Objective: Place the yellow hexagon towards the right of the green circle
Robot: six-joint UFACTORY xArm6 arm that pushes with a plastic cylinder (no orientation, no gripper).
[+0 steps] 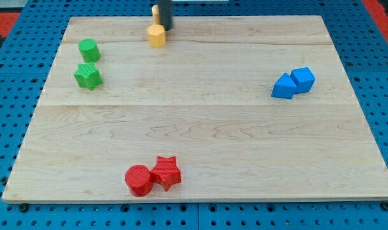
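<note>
Red cylinder [138,179] touched red star [166,172] nearest; my tip [164,29], gripping nothing, touched yellow hexagon [156,36] at its 1 o'clock, 3 o'clock of green circle [88,50]

My tip [164,29] sat just above-right of the yellow hexagon [156,36], touching or nearly so (hard to tell). Green circle [88,50] was well to the view's left, green star [88,76] just below it. Blue pair at right: triangular block [283,86] touching cube [303,79]. Red circle [139,180] touched red star [166,172] at bottom.
</note>
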